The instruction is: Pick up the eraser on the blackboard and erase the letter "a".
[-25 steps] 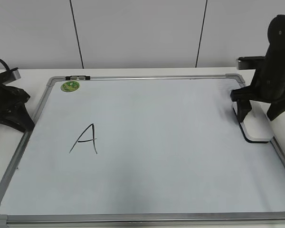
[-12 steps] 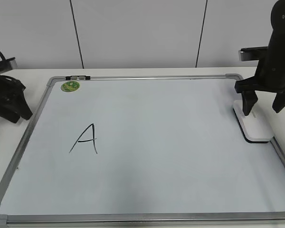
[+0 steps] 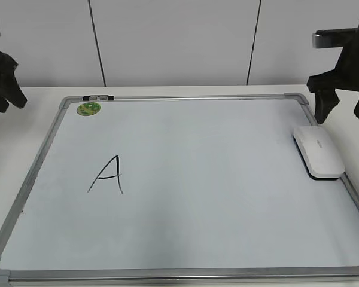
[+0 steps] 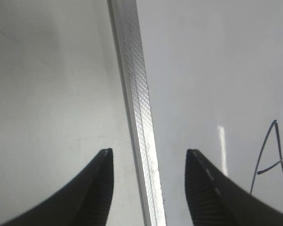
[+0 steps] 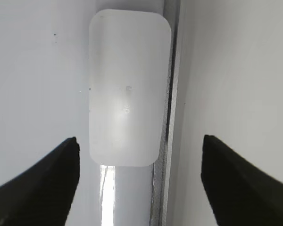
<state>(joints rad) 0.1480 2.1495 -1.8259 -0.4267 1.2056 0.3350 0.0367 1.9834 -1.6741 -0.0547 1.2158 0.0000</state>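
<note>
The right gripper [image 3: 342, 112] hangs in the air above the board's right edge with its jaws spread wide and nothing between them. In the right wrist view the eraser [image 5: 129, 87] lies below, flat on the board [image 3: 215, 179] and tight against the right frame rail, well clear of both fingers. The exterior view shows the same: the eraser [image 3: 318, 152] sits white side up near the right edge, untouched.

The left gripper [image 4: 148, 162] is also open and empty, poised over the left frame rail (one finger on each side of it in the left wrist view).

The letter [image 3: 107, 175] stands whole on the left half of the board, far from the eraser; it reads as an angular capital, and no other writing shows. A green sticker [image 3: 88, 108] marks the top left corner.

So nothing of the task looks done: the eraser is not yet gripped, and the lift, the carry across the board and the wiping all remain.
</note>
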